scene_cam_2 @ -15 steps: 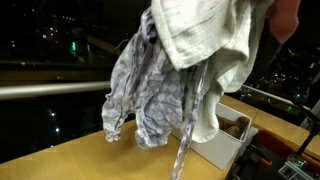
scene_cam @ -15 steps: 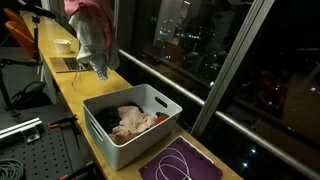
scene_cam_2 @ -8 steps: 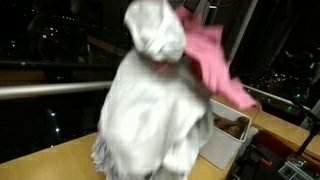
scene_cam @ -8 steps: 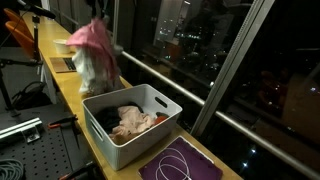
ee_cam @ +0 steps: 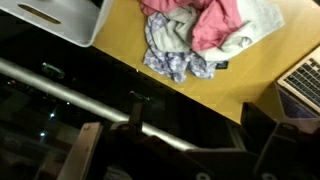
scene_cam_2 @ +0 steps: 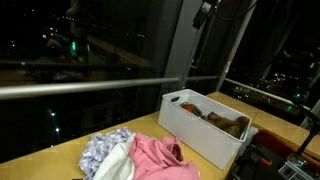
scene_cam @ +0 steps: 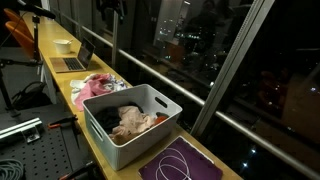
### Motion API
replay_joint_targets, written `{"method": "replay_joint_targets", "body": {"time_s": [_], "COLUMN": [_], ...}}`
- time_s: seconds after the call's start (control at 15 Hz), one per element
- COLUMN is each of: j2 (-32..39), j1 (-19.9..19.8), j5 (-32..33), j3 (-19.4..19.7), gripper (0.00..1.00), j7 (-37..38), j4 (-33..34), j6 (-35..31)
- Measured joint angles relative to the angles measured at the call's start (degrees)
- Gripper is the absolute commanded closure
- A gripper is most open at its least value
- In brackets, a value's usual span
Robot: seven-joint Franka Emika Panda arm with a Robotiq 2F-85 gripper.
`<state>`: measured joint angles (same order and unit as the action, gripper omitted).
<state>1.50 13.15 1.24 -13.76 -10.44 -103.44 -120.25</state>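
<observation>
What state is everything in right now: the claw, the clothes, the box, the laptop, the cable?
gripper: open, holding nothing, raised.
pile of clothes: crumpled heap on the wooden counter, beside the bin, not held.
white bin: upright, no lid, partly filled with other garments.
laptop: lid open.
white cable: looped on the purple mat.

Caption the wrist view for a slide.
Gripper open above a heap of clothes on the wooden counter, white bin alongside.
</observation>
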Motion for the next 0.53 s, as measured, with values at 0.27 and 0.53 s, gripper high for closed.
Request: {"method": "replay_joint_targets", "body": {"time_s": [0.27, 0.53], "j2": [-0.01, 5.80], "j1": [-5.68, -10.09], "j5": [0.13, 3.21], "j3": [5.39, 9.67], "gripper": [0.00, 0.00], "j7": [-4.94, -7.87], "j4": [-8.52, -14.10], "j6": [-9.04, -20.04]}}
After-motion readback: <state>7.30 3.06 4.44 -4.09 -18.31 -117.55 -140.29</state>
